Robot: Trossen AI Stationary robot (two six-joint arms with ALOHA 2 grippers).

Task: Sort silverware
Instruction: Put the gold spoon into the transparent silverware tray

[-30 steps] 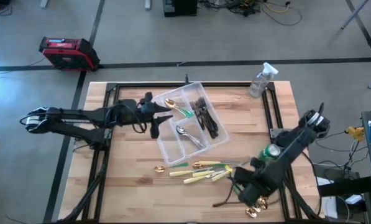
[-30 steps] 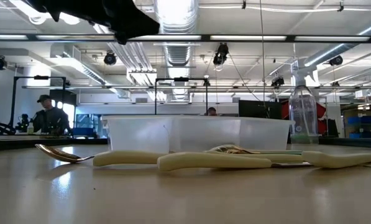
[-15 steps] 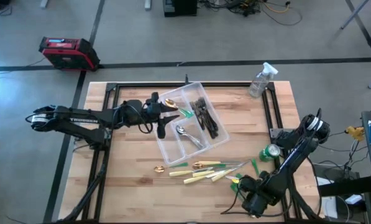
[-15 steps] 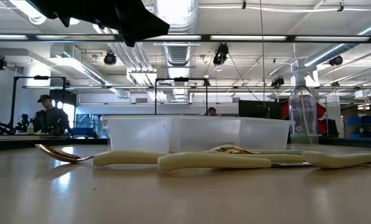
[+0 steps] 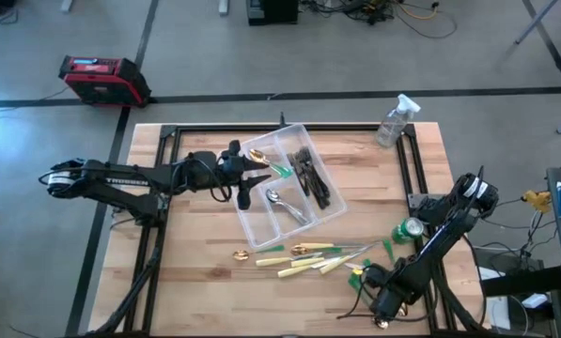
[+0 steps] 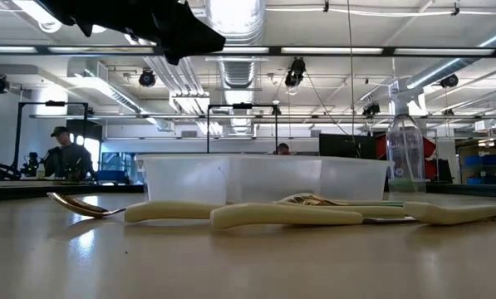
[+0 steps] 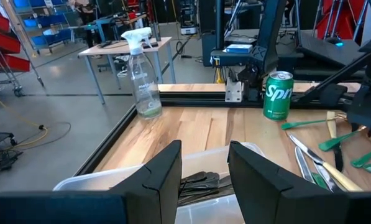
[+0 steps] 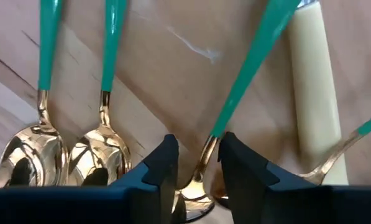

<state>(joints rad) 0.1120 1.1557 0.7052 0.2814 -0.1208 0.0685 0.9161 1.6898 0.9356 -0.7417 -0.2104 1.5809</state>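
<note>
A clear divided tray holds dark forks, silver spoons and a green-handled gold spoon. Cream-handled knives, a gold spoon and green-handled pieces lie loose on the table. My left gripper hovers open over the tray's left edge, holding nothing. My right gripper is low at the near right corner. In the right wrist view it is open, its fingers on either side of a green-handled spoon's gold neck. Two more green-handled gold spoons lie beside it. My right gripper comes from above with one finger on each side of the gold neck of a green-handled spoon, which lies flat on the table. I cannot tell whether the fingers touch the neck.
A green can stands near the right edge, close to my right arm. A clear spray bottle stands at the far right corner. A cream knife handle lies next to the straddled spoon. A person shows far behind the table.
My right gripper has gone down toward the near edge, onto the green-handled spoons at the near right corner. My left gripper has moved a little to the right, over the tray's left edge. The silverware has stayed where it was.
</note>
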